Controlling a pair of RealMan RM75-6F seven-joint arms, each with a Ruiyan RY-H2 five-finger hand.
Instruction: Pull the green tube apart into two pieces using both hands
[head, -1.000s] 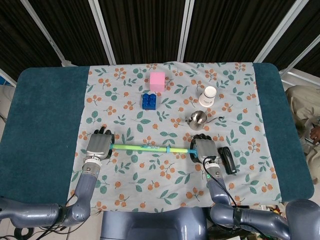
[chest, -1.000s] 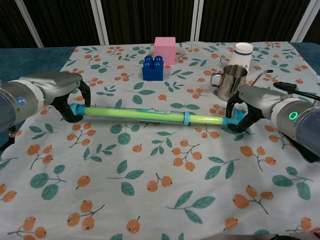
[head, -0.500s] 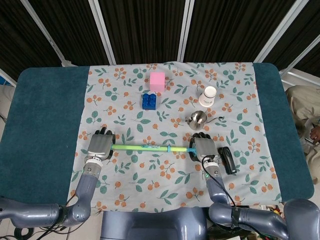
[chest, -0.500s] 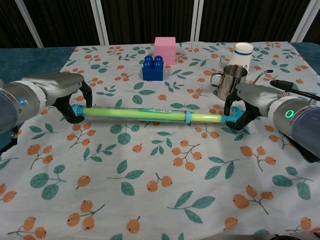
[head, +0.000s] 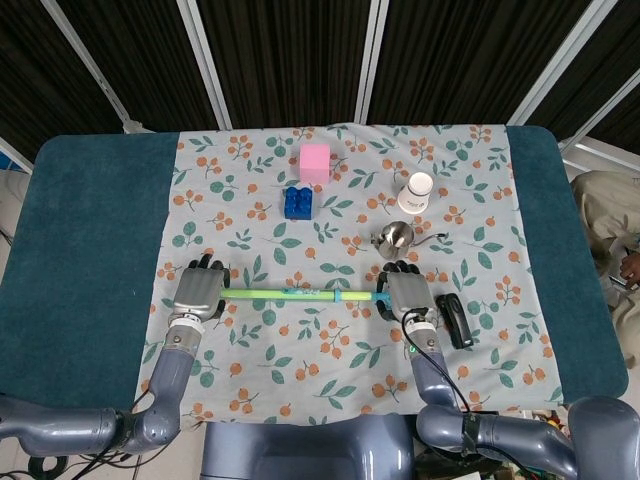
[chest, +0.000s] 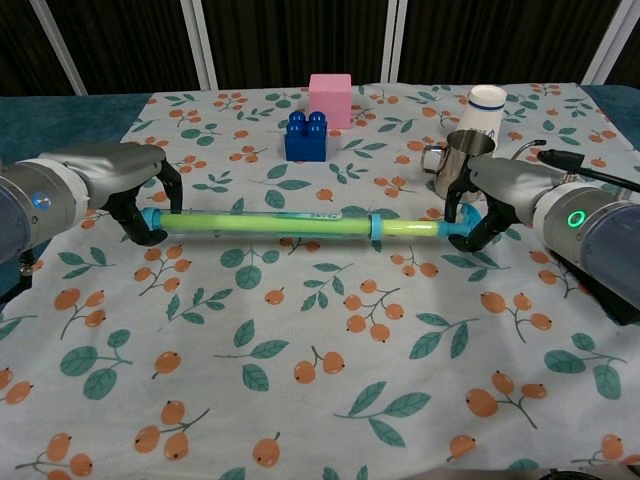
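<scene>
The green tube (head: 298, 294) (chest: 270, 224) with blue end caps and a blue ring stretches level across the floral cloth, held just above it. My left hand (head: 198, 292) (chest: 130, 187) grips its left end cap. My right hand (head: 408, 297) (chest: 492, 196) grips the right end cap. The tube is in one piece; both ends are hidden inside the fingers.
A steel cup (head: 394, 239) (chest: 458, 163) stands just behind my right hand, a white paper cup (head: 417, 192) (chest: 482, 107) beyond it. A blue brick (head: 297, 202) (chest: 306, 135) and pink cube (head: 315, 163) (chest: 330, 99) sit at the back centre. A black object (head: 457, 320) lies right of my right hand.
The right hand has lifted and shifted slightly back toward the steel cup, raising the tube's right end. The left hand has hardly moved.
</scene>
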